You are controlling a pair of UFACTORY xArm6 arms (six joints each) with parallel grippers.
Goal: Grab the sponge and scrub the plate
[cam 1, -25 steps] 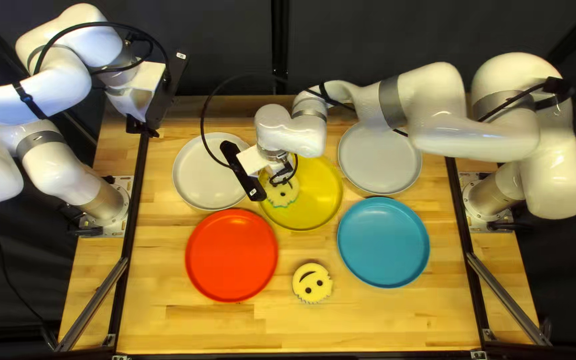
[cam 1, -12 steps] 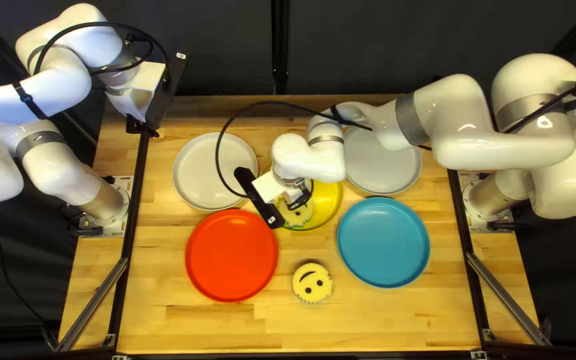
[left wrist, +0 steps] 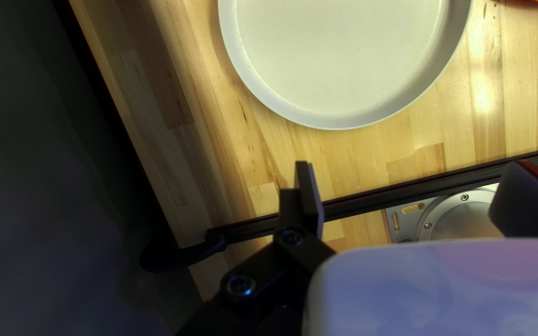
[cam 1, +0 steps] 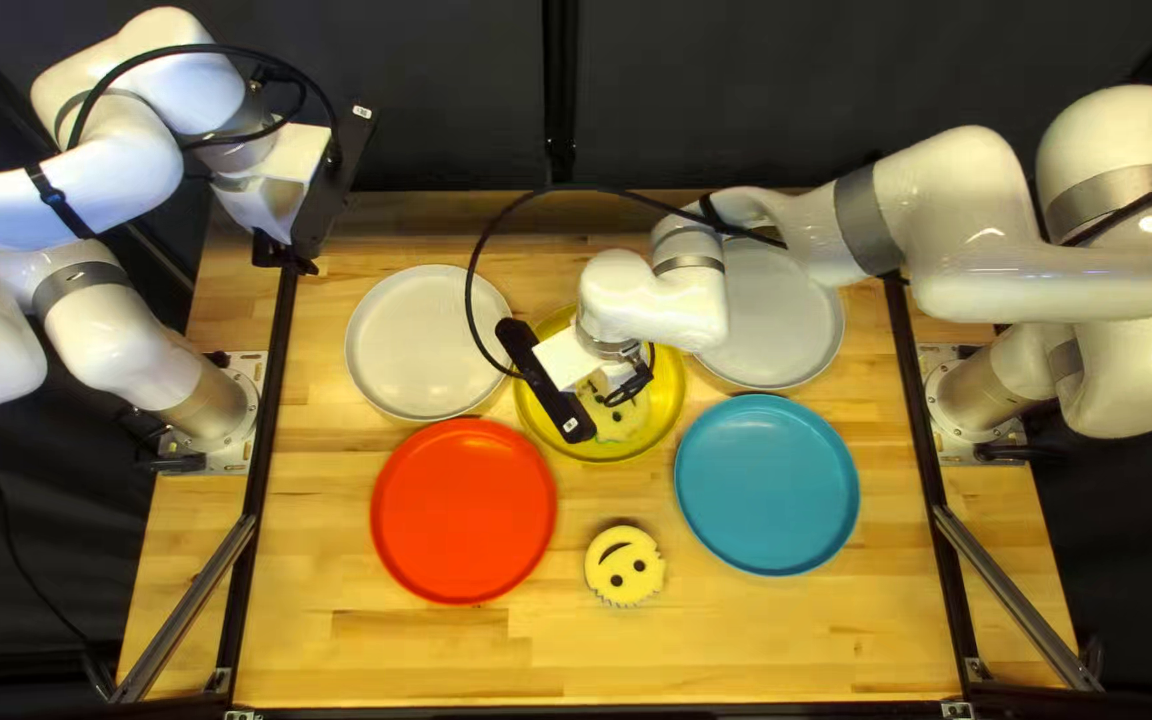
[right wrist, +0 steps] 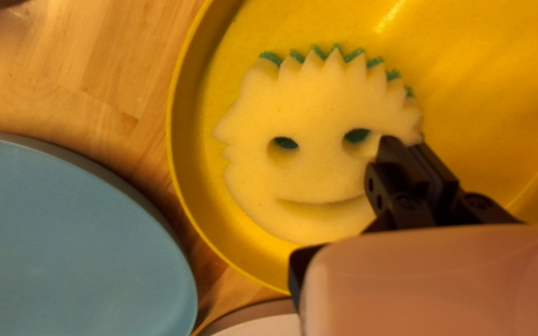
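Note:
In the top left view, my right gripper is over the yellow plate, at the round yellow sponge. The right wrist view has the gripper shut on the edge of the smiling sponge, one finger over its face beside an eye hole. Green shows under the sponge's jagged edge, and the yellow plate lies beneath it. My left gripper hangs at the table's far left corner. In the left wrist view that gripper is open, fingers wide apart with nothing between them.
A red plate, a blue plate and two pale plates surround the yellow one. Another smiley sponge lies near the table's near edge, between red and blue. My right arm reaches across the far right pale plate.
My right gripper and the sponge with it have moved over the yellow plate, first right and toward the near edge, then right and slightly back. The left arm stayed still.

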